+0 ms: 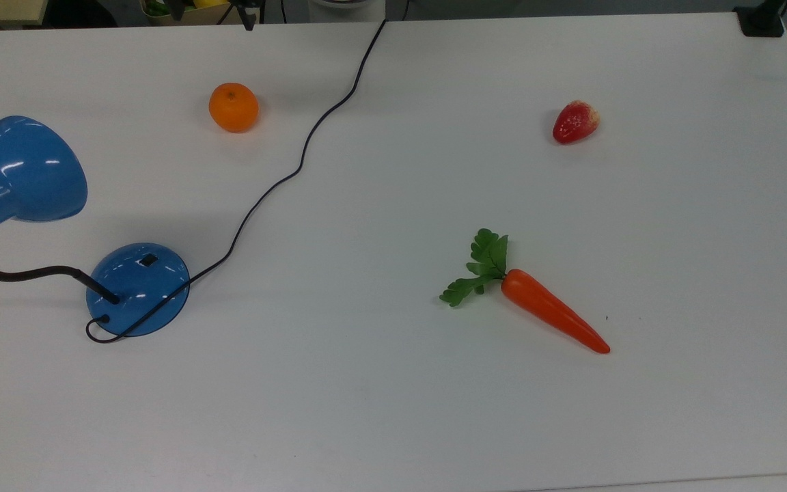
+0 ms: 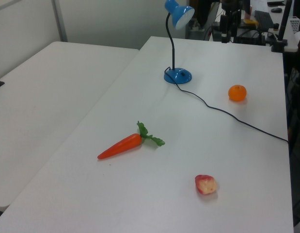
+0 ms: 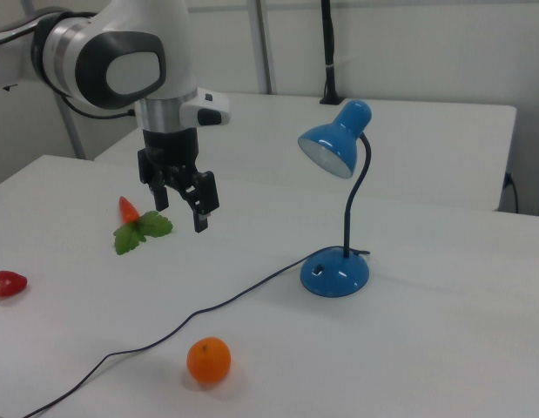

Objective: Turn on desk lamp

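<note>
Hand (image 3: 182, 209), seemingly open, hangs apart from desk lamp (image 3: 336, 272).

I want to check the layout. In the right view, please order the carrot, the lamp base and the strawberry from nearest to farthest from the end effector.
End effector:
1. Carrot, just to the right view's left.
2. Lamp base, to the right view's right, lower.
3. Strawberry, far at the right view's left edge.

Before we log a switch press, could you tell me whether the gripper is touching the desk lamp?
Apart. In the right view the gripper hangs open above the table, with bare tabletop between it and the desk lamp to the right view's right.
</note>
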Robot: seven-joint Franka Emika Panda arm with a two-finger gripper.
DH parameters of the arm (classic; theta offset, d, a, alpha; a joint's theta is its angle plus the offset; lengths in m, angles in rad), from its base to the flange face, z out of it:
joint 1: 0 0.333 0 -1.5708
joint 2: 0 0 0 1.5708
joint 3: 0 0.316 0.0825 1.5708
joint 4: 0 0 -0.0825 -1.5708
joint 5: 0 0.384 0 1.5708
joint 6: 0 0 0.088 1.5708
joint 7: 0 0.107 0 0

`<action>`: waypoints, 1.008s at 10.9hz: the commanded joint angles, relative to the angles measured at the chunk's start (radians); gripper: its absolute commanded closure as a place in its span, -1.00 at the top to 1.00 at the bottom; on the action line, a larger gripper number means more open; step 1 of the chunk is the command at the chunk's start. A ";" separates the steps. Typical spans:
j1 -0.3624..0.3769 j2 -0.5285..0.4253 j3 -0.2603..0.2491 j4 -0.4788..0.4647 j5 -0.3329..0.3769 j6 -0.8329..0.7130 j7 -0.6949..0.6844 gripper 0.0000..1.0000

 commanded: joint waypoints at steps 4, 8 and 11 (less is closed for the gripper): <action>-0.003 -0.004 -0.006 0.014 -0.012 -0.030 -0.022 1.00; -0.003 -0.001 -0.006 0.012 -0.014 -0.033 -0.022 0.71; -0.004 -0.003 -0.016 0.011 -0.012 -0.033 -0.013 -0.41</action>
